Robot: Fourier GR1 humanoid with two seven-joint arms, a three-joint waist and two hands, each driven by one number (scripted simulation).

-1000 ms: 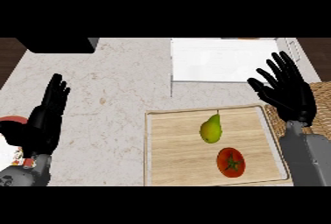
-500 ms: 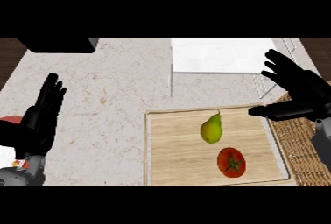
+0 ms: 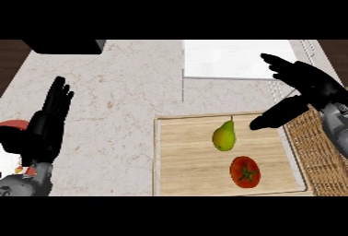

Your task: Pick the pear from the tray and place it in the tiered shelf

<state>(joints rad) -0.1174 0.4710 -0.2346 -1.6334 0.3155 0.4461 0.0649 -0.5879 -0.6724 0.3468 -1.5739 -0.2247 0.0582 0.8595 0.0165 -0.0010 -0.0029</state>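
The right hand [image 3: 302, 94] has swung in toward the pear [image 3: 225, 136] on the tray [image 3: 183, 156], fingers spread, thumb lowered; a grasp seems next. The left hand [image 3: 44, 124] rests open.

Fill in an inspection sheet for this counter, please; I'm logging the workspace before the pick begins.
Surface: pale speckled counter, with a white panel at the far side.
Job's things: pear lying on the wooden tray, untouched. A wicker piece stands at the tray's right; whether it is the tiered shelf cannot be told.
Clutter: tomato on the tray, nearer than the pear and apart from it; a red object at the left edge, partly hidden.
Hands: right hand open above the tray's far right corner, thumb pointing toward the pear, not touching it; left hand open, resting at the left.
Cables: nothing seen.
Surroundings: dark block at the far left.
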